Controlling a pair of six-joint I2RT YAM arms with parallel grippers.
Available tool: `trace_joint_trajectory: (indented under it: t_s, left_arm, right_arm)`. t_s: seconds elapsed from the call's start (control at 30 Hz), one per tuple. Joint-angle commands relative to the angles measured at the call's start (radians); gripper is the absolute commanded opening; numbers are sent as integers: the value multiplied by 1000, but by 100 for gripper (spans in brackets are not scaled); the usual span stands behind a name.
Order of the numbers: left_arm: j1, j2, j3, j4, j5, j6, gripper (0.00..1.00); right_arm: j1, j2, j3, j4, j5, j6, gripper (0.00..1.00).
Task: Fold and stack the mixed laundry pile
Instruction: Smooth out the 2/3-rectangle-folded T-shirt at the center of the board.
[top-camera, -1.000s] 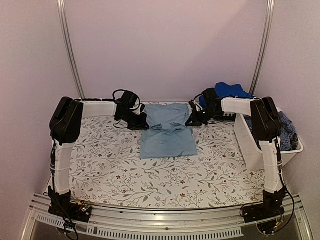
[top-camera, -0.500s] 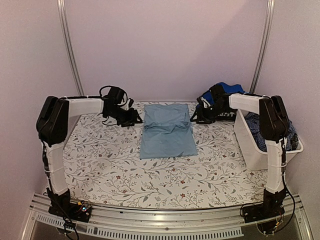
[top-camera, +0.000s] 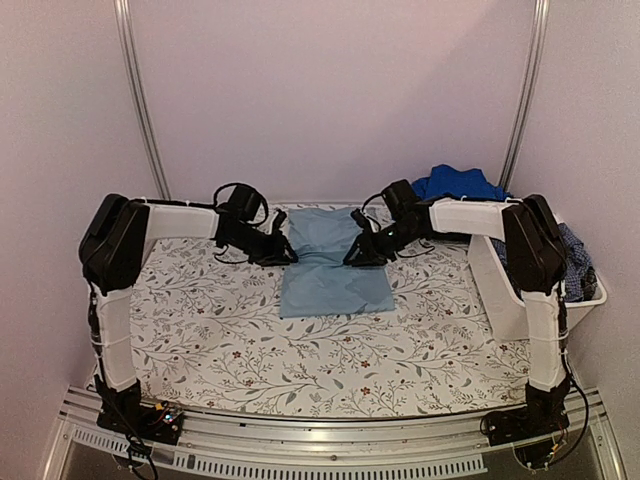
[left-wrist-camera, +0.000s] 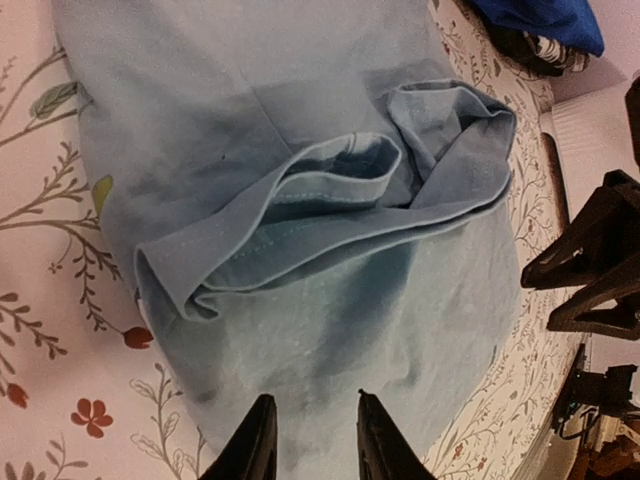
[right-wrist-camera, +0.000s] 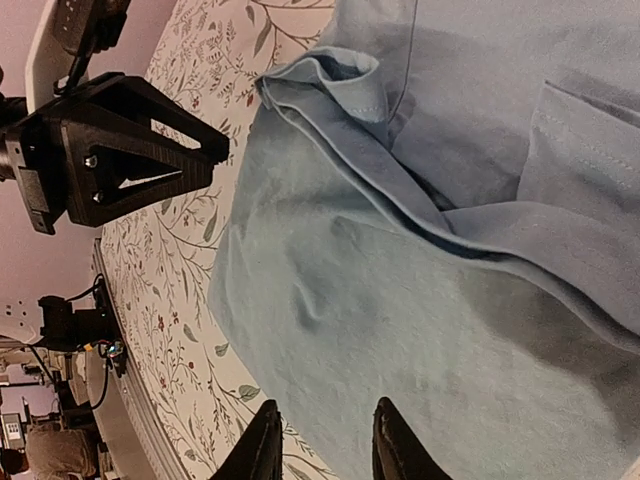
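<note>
A large pale blue garment (top-camera: 334, 262) lies partly folded on the flower-patterned table cover (top-camera: 200, 320), with a rumpled fold across its middle (left-wrist-camera: 330, 200) (right-wrist-camera: 400, 190). My left gripper (top-camera: 283, 254) is open at its left edge, its jaws empty over the cloth (left-wrist-camera: 312, 440). My right gripper (top-camera: 358, 254) is open at its right edge, empty over the cloth (right-wrist-camera: 325, 440). A royal blue garment (top-camera: 457, 182) lies at the back right. A dark blue small-check garment (top-camera: 577, 262) sits in the white tub (top-camera: 510, 300).
The white tub stands at the right table edge beside the right arm. A black-and-white plaid piece (left-wrist-camera: 545, 55) shows under the royal blue one at the back. Metal rails (top-camera: 140, 110) rise at the back corners.
Both grippers have moved inward from beside the garment to its left and right edges at mid-length. The pale blue garment's rumpled middle is still bunched.
</note>
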Motion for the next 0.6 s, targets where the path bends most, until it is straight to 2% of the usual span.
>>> trace_joint_trajectory:
  t_s: [0.0,0.23,0.4,0.5,0.57]
  left_arm:
    - [-12,98,93,46,22,-19,27]
    - [16,305,368,-19,-11,-17,28]
    - [64,399,557,-78,-68,-39,35]
    - [88,400,613,-118,-82,-37,41]
    - [93,354,580,-125,-106,-11,44]
  right_arm:
    - [-8,110,83,40,-32,31,30]
    - [-55,281,274,37,-8,56,30]
    - [-118,324,322,39,29,85,30]
    - [-141,317,313,25,18,98,32]
    - [-144,283,287,13,7,80,33]
